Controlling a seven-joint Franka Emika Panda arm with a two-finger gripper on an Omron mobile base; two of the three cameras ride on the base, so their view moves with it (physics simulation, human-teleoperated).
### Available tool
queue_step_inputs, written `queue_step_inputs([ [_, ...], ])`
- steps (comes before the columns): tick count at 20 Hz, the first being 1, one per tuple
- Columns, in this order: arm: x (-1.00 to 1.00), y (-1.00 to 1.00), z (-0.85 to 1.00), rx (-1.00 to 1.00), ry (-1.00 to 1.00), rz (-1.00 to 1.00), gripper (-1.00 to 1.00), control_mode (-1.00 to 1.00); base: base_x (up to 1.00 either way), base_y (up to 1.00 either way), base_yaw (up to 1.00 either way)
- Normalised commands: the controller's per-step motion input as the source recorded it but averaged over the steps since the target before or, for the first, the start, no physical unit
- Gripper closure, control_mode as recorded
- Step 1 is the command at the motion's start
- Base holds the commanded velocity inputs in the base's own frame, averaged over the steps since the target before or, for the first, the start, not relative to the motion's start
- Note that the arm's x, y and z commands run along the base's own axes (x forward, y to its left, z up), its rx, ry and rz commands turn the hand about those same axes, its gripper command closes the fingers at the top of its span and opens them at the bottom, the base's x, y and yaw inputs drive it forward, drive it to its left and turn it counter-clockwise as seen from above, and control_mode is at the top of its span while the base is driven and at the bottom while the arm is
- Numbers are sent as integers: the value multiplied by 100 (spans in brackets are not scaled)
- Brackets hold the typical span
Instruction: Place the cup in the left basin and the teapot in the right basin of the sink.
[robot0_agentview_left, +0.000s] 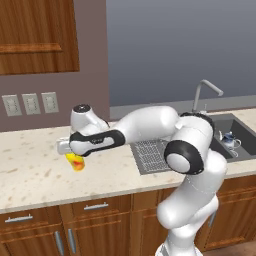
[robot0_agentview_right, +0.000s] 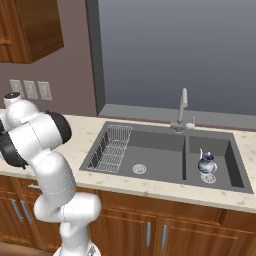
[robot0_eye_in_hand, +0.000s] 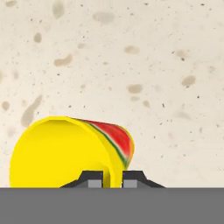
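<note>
Gripping the cup's rim, the tool (robot0_eye_in_hand: 112, 179) has its two dark fingertips (robot0_eye_in_hand: 93, 178) pinched narrow on the yellow wall, one tip inside the mouth and one outside, as the hand view shows. In that view the cup (robot0_eye_in_hand: 65, 151) lies toward 7 o'clock, its open mouth facing the camera and a red-and-green patch on its outer side toward 3 o'clock, with speckled beige counter (robot0_eye_in_hand: 131, 65) behind it. From the left base view the cup (robot0_agentview_left: 76, 161) hangs tilted beneath the hand, over the counter at 9 o'clock from the sink (robot0_agentview_left: 235, 131). In the right base view the teapot (robot0_agentview_right: 206, 163) stands upright in the right basin (robot0_agentview_right: 212, 150), next to its round drain, while the left basin (robot0_agentview_right: 155, 155) holds a wire rack (robot0_agentview_right: 114, 149) along its 9 o'clock side. A slim faucet (robot0_agentview_right: 183, 107) rises behind the divider.
</note>
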Motion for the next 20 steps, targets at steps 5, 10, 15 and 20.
queue_step_inputs([
  [5, -2, -52, 23, -2, -3, 0, 100, -100, 0, 0, 0],
  [10, 0, -66, 1, 0, 0, 0, 100, -100, 0, 0, 0],
  [15, -1, -65, 8, 0, -1, 0, 100, -100, 0, 0, 0],
  [20, -5, -55, 11, 0, -2, 0, 100, -100, 0, 0, 0],
])
